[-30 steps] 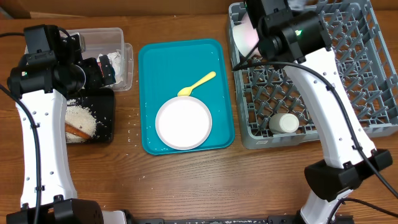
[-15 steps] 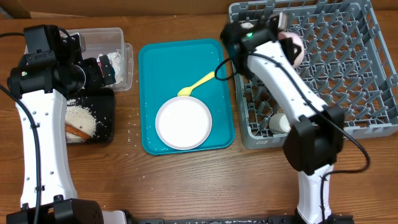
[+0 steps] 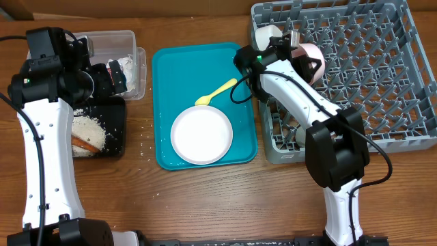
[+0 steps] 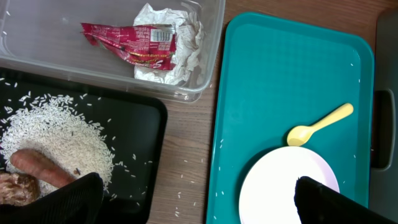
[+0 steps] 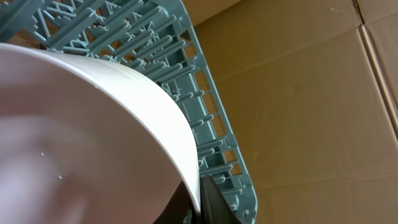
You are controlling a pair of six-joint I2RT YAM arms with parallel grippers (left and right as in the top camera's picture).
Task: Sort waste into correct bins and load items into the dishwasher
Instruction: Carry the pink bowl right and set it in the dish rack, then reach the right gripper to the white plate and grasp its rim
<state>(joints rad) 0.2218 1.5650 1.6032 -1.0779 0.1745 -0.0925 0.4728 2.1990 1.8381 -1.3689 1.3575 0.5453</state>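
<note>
Teal plastic comes first: the teal tray (image 3: 164,102) lies mid-table, and you can place every entry below from it. On its near half you have the round plate (image 3: 201,135). Just beyond the plate, toward the tray's right edge, lies the yellow spoon (image 3: 216,93), its bowl end close to the plate's rim. A few loose grains dot the tray floor. Left of the teal tray, at its far end, stands the clear tub (image 4: 211,62), holding the red wrapper (image 4: 130,46) pressed against the white napkin (image 4: 181,46). Left of the teal tray, at its near end, is the black tray (image 4: 143,155), carrying a heap of rice (image 4: 56,140), the orange-brown stick (image 4: 40,168) at the heap's edge, and the brown lump (image 4: 15,188) touching that stick. Your left claw (image 4: 196,182) hangs above the tub and the black tray, released, fingers spread wide with nothing between them. Just right of the teal tray sits the grey rack (image 3: 382,82). A second bowl (image 3: 266,33) rests in the rack corner nearest the tray's far right corner. Your right claw (image 5: 200,200) is clenched on the rim of the held bowl (image 3: 314,58), which is tilted on edge over the pegs slightly farther right of the tray. The cup (image 3: 299,133) is in the rack's near end, closest to the tray, mostly hidden by your right arm.
</note>
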